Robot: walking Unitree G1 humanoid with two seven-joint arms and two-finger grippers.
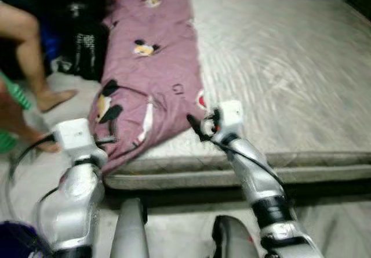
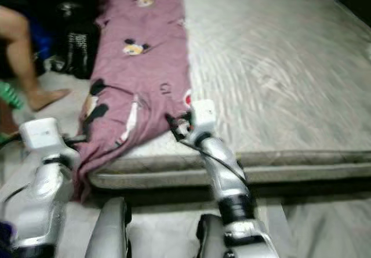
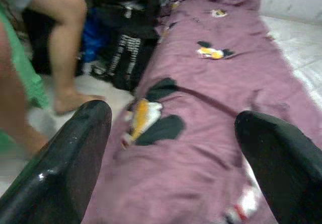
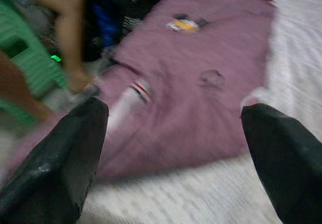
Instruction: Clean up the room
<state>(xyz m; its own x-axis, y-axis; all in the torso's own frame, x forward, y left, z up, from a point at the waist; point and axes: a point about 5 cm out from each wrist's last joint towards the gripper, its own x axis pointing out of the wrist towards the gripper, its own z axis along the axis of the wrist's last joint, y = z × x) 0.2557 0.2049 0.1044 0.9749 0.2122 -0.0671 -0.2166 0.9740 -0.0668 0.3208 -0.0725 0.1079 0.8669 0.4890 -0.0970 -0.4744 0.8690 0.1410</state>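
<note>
A purple-pink blanket [image 1: 156,66] printed with cartoon mice lies along the left side of a bare grey mattress [image 1: 278,66], and its near corner hangs over the mattress edge. My left gripper [image 1: 107,139] is open beside that hanging corner, with its fingers [image 3: 70,153] wide apart and the blanket [image 3: 201,133] ahead of them. My right gripper [image 1: 197,127] is open at the blanket's near edge on the mattress. Its fingers [image 4: 65,153] are spread with nothing between them, pointing at the blanket [image 4: 201,93].
A person's bare legs [image 1: 29,55] stand on the floor at the left, near a green stool [image 4: 25,63]. Dark bags and clothes [image 1: 81,37] are piled against the bed's left side. The mattress front edge [image 1: 243,174] runs just before my body.
</note>
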